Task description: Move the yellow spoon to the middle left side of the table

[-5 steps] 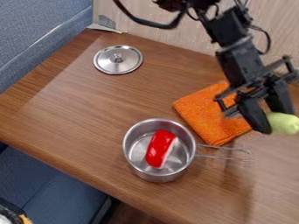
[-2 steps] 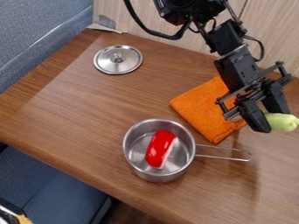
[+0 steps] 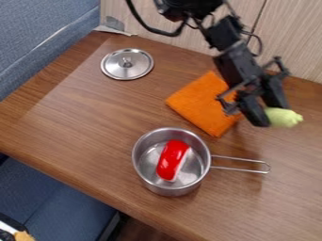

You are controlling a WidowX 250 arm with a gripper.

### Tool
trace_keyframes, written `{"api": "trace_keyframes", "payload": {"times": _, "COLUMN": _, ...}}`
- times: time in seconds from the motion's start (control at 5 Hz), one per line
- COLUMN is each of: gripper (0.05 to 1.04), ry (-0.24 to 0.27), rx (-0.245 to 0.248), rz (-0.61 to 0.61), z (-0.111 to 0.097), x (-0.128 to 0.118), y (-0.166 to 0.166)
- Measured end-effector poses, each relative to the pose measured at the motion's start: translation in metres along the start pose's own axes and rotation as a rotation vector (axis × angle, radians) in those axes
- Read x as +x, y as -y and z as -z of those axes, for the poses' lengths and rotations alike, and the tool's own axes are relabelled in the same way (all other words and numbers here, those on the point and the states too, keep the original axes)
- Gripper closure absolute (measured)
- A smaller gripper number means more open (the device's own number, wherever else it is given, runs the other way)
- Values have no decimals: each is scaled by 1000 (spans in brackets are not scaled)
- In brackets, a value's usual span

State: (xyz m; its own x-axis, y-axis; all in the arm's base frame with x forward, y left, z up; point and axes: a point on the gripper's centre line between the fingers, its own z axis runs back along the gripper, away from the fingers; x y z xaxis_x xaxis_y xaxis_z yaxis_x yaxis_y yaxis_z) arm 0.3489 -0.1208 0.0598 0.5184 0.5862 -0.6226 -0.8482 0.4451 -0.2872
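Camera view, left to right: blue seating (image 3: 44, 28) along the left edge, plus a partly cut-off black, white and yellowish item (image 3: 14, 232) at the bottom left corner, can't tell what. Brown wood table (image 3: 75, 122) next to it. Grey scrap (image 3: 114, 24) at the table's back left corner, by the wall (image 3: 289, 33). Round metal lid (image 3: 113, 67) on the table, back left, knob up. Metal pot (image 3: 166, 189) upright near the front middle, well apart from the lid, wire handle (image 3: 269, 167) out to the right. Red item (image 3: 168, 162) with a white side inside the pot, lying at a slant. Orange cloth (image 3: 198, 104) behind the pot, to its right, partly covered by the arm (image 3: 236, 59); can't tell if the two touch. Black gripper (image 3: 273, 116) right of the cloth, angled down from the top edge, gripping a pale yellow-green thing (image 3: 287, 118) at its fingertips. That thing is on the right side, end sticking out rightward past the fingers; can't tell whether it's the yellow spoon.
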Motion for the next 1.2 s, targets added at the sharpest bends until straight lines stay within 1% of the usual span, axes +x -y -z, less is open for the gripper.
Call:
{"api": "trace_keyframes", "payload": {"times": 0.2, "gripper": 665, "ry": 40, "rx": -31, "rz": -48, "z": -17, "x": 22, "y": -11}}
{"api": "trace_keyframes", "payload": {"times": 0.6, "gripper": 665, "ry": 101, "rx": -104, "rz": -143, "z": -52, "x": 34, "y": -32}}
{"api": "trace_keyframes", "payload": {"times": 0.8, "gripper": 665, "ry": 121, "rx": -128, "rz": -165, "z": -62, "x": 35, "y": -39}}
{"api": "trace_keyframes", "payload": {"times": 1.0, "gripper": 665, "ry": 121, "rx": -127, "rz": -169, "z": -61, "x": 36, "y": -41}}
{"api": "trace_keyframes", "payload": {"times": 1.2, "gripper": 665, "ry": 156, "rx": -121, "rz": -150, "z": -67, "x": 28, "y": -47}}
